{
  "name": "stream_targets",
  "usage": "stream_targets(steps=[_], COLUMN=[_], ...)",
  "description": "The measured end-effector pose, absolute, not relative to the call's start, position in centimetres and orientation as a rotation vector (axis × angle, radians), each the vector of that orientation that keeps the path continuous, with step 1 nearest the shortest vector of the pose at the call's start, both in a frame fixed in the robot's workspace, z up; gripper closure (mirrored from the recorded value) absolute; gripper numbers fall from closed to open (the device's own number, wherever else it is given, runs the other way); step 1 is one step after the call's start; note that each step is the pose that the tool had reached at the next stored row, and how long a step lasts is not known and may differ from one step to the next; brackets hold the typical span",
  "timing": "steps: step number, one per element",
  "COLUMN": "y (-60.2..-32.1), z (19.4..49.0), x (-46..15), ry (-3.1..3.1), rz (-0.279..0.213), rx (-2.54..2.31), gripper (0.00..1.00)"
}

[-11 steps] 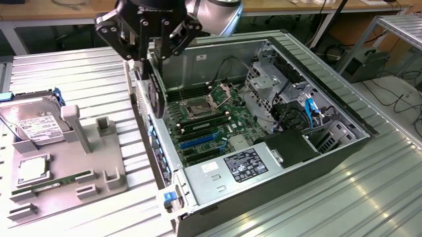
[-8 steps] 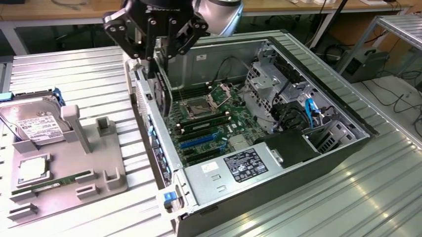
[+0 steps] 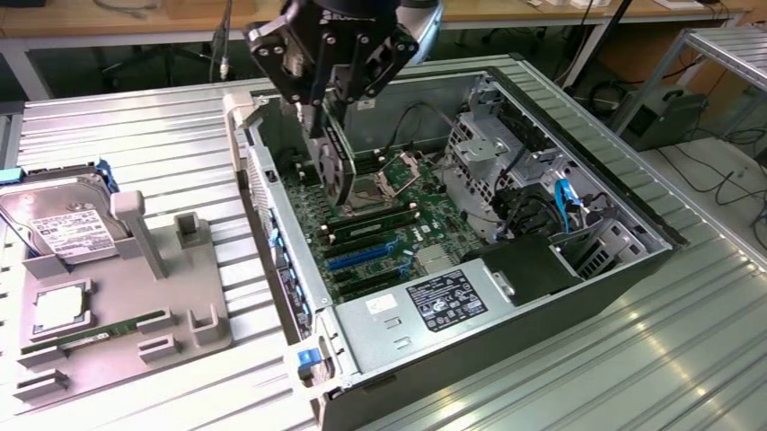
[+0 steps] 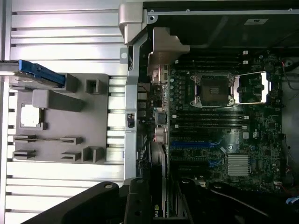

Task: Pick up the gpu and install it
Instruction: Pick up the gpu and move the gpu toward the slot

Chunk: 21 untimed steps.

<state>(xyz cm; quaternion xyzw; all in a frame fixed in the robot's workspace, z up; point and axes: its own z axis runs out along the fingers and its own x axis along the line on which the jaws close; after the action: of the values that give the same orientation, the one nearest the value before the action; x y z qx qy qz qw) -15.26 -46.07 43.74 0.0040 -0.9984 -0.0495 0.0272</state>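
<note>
One black robot gripper (image 3: 326, 106) hung over the open grey metal computer case (image 3: 599, 193). Its fingers were pinched onto the upper end of the gpu (image 3: 336, 166), a thin flat rectangular black card. The card dropped straight down from the hand, standing on edge, with its lower end inside the case, right over the green motherboard (image 3: 414, 211). Honestly couldn't tell whether the card's bottom edge was touching the board or just hovering above it.

Off to the side of the hand sat the square CPU socket with its silver metal frame (image 3: 374, 187). A little closer in to the hand ran the long black memory slots (image 3: 374, 226), then the blue expansion slots (image 3: 359, 258). At the case corner far from the hand, was the silver power supply box with a black label (image 3: 437, 301).

From the wrist view, the gpu's edge with a tiny green logo (image 4: 157, 210) poked out between the dark fingers (image 4: 100, 200), with the motherboard spread out below.

Well apart from the hand, outside the case on the ribbed metal table (image 3: 120, 126), lay a grey plastic holder tray (image 3: 180, 314). It carried the boxy silver hard drive with a white label (image 3: 54, 224), a square silver processor chip (image 3: 60, 310) and a slim green memory stick (image 3: 102, 330).
</note>
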Motion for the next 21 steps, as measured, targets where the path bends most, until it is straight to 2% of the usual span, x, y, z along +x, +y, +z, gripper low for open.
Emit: stream_targets(steps=[21], y=[-45.9], z=[40.1], x=[-5.7], ry=[-3.081], rz=[-0.110], rx=[0.011], gripper=[0.74])
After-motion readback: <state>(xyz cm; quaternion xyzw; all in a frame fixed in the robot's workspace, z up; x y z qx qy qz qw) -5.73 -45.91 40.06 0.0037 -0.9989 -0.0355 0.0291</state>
